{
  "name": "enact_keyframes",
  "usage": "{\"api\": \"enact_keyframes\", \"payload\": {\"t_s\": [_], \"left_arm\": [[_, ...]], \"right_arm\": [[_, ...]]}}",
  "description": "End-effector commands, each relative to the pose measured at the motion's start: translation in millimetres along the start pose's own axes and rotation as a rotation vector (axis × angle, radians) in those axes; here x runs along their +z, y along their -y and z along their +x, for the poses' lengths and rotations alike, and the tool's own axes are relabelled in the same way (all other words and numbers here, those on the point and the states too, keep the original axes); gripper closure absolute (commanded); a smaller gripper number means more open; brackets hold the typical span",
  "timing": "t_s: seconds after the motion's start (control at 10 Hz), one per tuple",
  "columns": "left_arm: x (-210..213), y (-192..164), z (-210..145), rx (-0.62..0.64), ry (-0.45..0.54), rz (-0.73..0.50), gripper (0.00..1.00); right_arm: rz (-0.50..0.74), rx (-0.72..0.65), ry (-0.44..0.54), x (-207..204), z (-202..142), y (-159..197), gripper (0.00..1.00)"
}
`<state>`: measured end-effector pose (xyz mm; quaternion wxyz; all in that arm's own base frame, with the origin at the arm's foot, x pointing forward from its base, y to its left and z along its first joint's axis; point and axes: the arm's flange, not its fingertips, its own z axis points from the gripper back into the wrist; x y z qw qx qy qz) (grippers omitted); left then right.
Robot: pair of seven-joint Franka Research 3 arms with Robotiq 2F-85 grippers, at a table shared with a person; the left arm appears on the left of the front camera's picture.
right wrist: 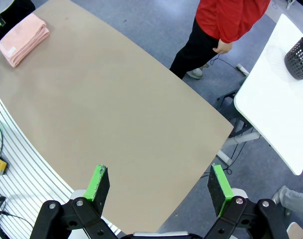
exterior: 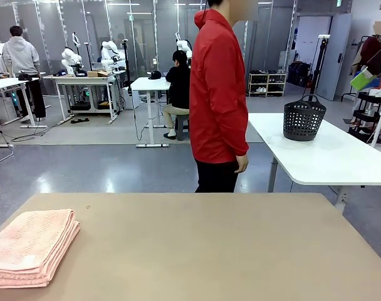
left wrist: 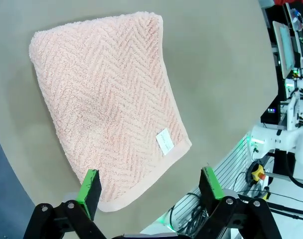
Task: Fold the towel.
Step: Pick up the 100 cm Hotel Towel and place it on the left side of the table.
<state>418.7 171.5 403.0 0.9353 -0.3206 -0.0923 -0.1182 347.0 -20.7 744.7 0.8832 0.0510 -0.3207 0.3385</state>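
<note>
Item: the towel (exterior: 29, 248), salmon-pink terry with a herringbone weave. It lies on the brown counter (exterior: 203, 251) at my left near corner, already folded into a compact stack of several layers. In my left wrist view it reads as a neat rectangle, plain hem band along the near edge and a small white label (left wrist: 164, 141) facing up near one corner.

Item: my left gripper (left wrist: 150, 189). It hangs above the towel's hem end, jaws spread wide, holding nothing and clear of the cloth.

Item: my right gripper (right wrist: 160, 186). It is high over the bare right half of the counter, jaws likewise spread, nothing between the pads. The towel sits far off at the opposite corner in this view.

Item: a person in a red jacket (exterior: 217, 94) stands at the far side, hands off the counter. A black basket (exterior: 304, 118) rests on a white table behind.

Step in hand: I judge the folding to be essentially done, though the layer edges on the hidden far side may not be square. Next move calls for either one more fold, pinching the hem corners, or simply staying clear.
</note>
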Motion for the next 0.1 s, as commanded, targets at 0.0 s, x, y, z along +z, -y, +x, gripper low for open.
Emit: {"api": "enact_keyframes", "payload": {"t_s": [0.0], "left_arm": [[1.7,-1.7,4.3,-0.005,0.009,-0.001,0.00]], "right_arm": [[0.001,0.006,-0.003,0.9,-0.7,0.8,0.00]]}}
